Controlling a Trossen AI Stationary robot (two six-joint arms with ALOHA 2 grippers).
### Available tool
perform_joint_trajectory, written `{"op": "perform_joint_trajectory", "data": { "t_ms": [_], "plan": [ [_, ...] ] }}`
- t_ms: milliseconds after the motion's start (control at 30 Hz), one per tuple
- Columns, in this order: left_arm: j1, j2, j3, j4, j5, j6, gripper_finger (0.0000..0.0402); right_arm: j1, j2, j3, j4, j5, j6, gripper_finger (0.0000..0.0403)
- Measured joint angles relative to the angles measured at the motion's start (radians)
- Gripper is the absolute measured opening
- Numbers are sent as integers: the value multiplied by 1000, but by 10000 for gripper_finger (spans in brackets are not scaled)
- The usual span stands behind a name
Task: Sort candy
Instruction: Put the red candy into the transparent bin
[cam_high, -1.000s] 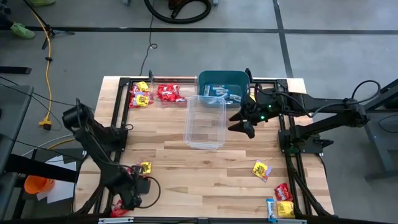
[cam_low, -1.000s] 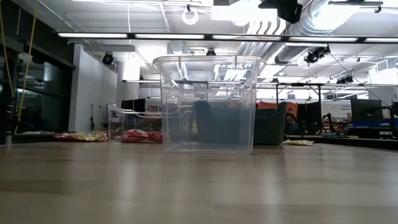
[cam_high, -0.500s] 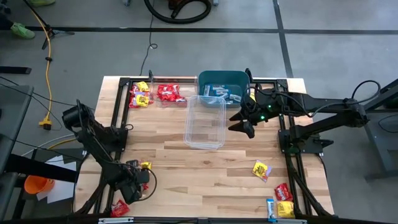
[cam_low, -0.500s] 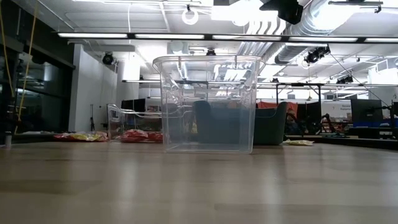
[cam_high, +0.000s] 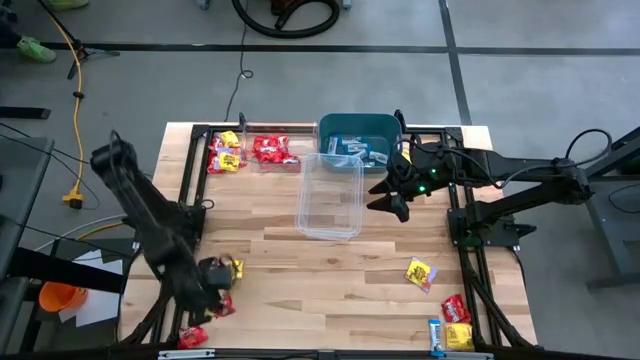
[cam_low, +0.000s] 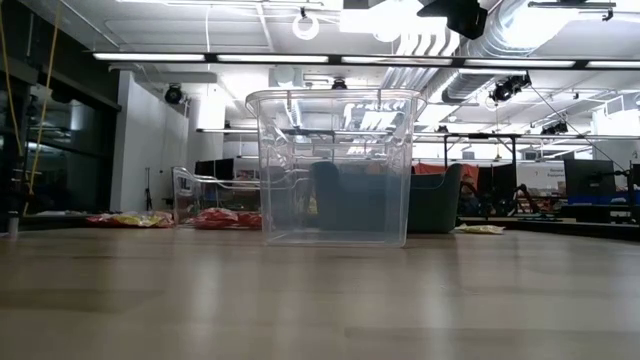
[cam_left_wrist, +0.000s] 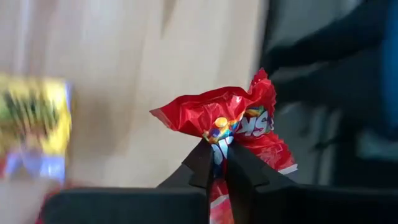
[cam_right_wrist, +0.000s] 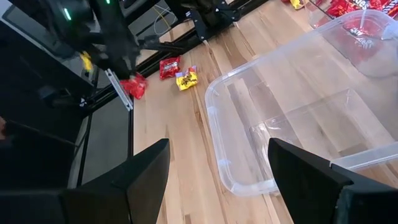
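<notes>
left jaws (cam_left_wrist: 217, 163) pinched on red candy packet (cam_left_wrist: 239, 121), right jaws (cam_right_wrist: 214, 180) wide beside clear tub (cam_right_wrist: 298, 118)

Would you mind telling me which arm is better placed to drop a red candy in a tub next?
Left: the left gripper already pinches a red candy. The right gripper waits open and empty beside the clear tub.

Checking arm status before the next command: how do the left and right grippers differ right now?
The left gripper has its jaws shut on a red candy, lifted off the table; the right gripper is open and empty. The left gripper is at the table's near left corner, beside a yellow candy; the right gripper hangs at mid-table beside the clear tub. Both are dark, two-fingered grippers.
</notes>
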Motion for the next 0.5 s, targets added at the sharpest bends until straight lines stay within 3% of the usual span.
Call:
{"op": "perform_joint_trajectory", "data": {
  "t_ms": [67, 167, 300, 367, 500],
  "plan": [
    [43, -98, 23, 3, -80, 35, 6, -1, 0, 0, 5, 1, 0, 268],
    [138, -213, 59, 7, -297, 148, 5, -2, 3, 0, 32, 3, 0, 268],
    [313, -297, 74, 141, -576, 443, 3, 0, 19, 0, 148, 3, 0, 268],
    [421, -312, 75, 246, -588, 622, 2, 5, 30, 0, 242, 3, -2, 268],
    [640, -302, 75, 405, -402, 881, 1, 16, 68, 0, 427, 3, -85, 268]
  ]
}}
